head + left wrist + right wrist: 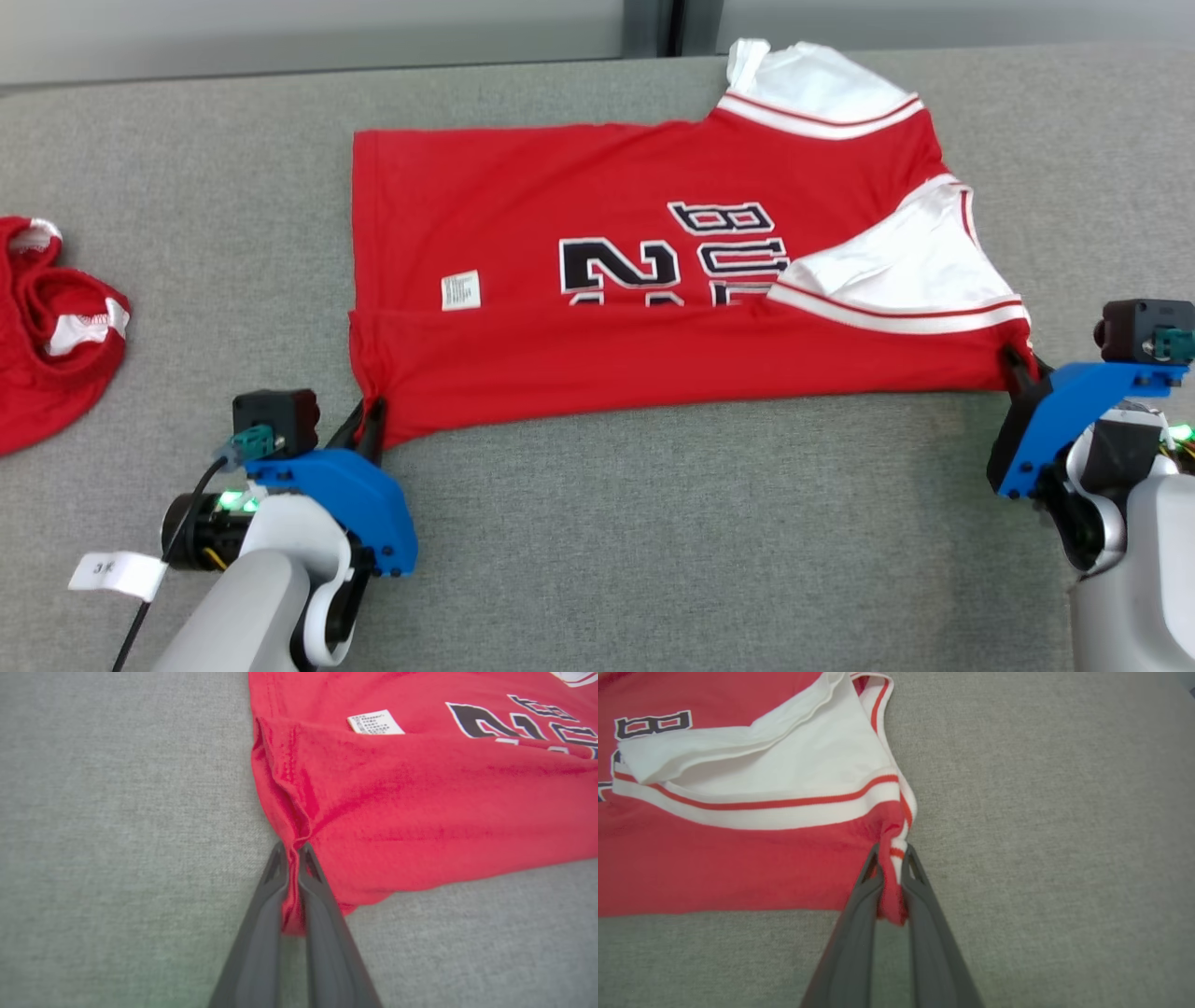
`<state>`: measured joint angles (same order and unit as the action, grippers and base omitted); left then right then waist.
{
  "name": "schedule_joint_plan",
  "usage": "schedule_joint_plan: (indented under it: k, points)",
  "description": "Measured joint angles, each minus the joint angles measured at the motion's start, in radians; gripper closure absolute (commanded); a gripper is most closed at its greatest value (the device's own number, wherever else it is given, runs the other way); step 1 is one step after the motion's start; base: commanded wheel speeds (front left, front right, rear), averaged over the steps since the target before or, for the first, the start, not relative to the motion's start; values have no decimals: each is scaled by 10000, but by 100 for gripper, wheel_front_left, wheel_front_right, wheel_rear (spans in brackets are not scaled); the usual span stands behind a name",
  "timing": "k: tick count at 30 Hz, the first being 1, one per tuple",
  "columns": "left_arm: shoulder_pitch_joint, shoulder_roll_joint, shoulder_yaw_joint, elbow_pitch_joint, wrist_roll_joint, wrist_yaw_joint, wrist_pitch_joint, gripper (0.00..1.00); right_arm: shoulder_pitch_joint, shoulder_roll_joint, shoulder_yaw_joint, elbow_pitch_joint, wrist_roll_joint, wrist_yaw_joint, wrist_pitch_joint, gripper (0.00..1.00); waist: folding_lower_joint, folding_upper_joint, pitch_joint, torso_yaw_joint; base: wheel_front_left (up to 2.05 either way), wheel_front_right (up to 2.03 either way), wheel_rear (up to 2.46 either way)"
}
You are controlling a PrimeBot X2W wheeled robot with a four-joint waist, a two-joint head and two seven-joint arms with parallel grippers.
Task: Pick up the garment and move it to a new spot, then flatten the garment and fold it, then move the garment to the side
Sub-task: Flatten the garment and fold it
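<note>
The garment (pixel 607 308) is a red jersey with white sleeves and dark lettering, lying spread on the grey table with its near long edge folded over. My left gripper (pixel 367 418) is shut on the garment's near left corner, and the left wrist view shows red cloth (pixel 293 891) pinched between the two dark fingers (pixel 261 914). My right gripper (pixel 1019 369) is shut on the near right corner by the white striped trim; in the right wrist view the cloth (pixel 892 891) is bunched between its fingers (pixel 920 914).
A second red and white garment (pixel 51 327) lies crumpled at the table's left edge. The grey cloth-covered table (pixel 653 541) stretches wide in front of the jersey. A pale wall runs behind the far edge.
</note>
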<state>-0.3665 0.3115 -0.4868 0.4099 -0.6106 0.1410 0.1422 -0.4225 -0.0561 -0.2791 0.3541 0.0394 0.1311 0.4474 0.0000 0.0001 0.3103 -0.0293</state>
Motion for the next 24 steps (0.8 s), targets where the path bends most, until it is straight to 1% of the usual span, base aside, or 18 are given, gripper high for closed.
schedule_joint_plan:
  k: [4,8,12,15,18,19,20,21,24]
  points:
    - [596,374,88,-656,-180,36,265,100,715,23,111,-928,268,0,353,100,0,0,-319,-107,0,0,0]
    - [1332,782,221,-1682,-401,232,606,100,1638,56,157,-2000,564,0,746,100,0,0,-634,-196,0,0,0]
    - [2304,1177,217,-2732,-499,646,1145,100,2676,81,167,-2878,1049,0,1099,100,0,0,-829,-249,0,0,0]
    - [3030,1402,230,-3444,-600,1011,1478,100,3359,82,247,-3181,1586,0,1252,100,0,0,-874,-274,0,0,0]
    - [3574,1486,244,-3967,-725,1260,1645,100,3859,79,245,-3333,1929,-2,1298,100,0,0,-885,-254,0,0,0]
    - [3674,1490,240,-4094,-779,1292,1645,78,3963,79,244,-3329,1973,-2,1323,100,0,0,-888,-239,0,0,0]
    - [3727,1507,219,-4157,-767,1312,1651,28,4057,79,261,-3323,2069,-2,1323,76,0,0,-887,-234,0,0,0]
    - [3758,1536,209,-4209,-757,1312,1653,0,4078,81,261,-3294,2161,-2,1317,0,0,0,-887,-237,0,0,0]
    - [3802,1542,209,-4289,-777,1327,1720,0,4046,73,316,-3327,2098,-6,1315,0,0,0,-900,-274,0,0,0]
